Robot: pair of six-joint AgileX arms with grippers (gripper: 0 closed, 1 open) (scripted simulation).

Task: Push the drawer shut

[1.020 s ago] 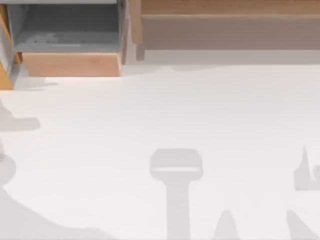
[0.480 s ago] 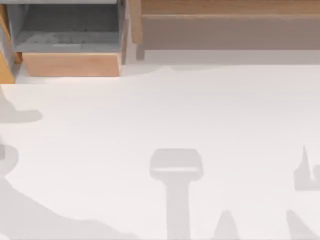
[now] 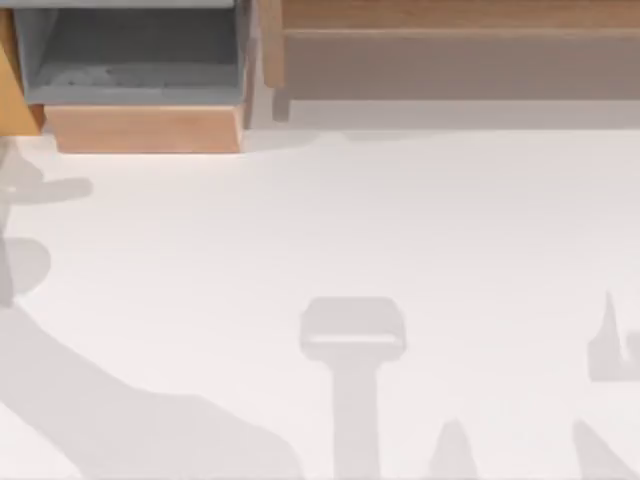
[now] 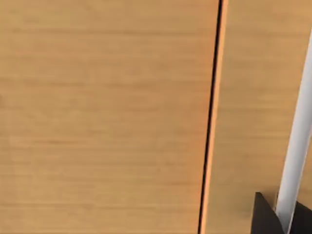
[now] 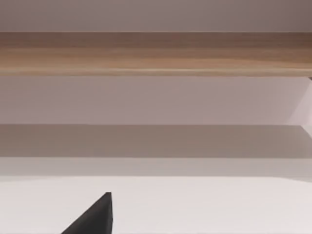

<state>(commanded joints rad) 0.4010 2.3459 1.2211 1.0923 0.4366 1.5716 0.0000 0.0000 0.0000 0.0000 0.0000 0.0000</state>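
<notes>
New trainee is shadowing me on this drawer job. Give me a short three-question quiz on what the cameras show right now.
1. True or false: the drawer is fully shut.
2. On which side of the top view does the drawer sit: A) left, B) right, C) centre?
3. Fill in: the drawer's front panel is light ____.

Key
1. False. It is almost shut, with its wooden front on view from above.
2. A. It is at the far left of the table, with the long wooden shelf to its right.
3. Wood.
</notes>
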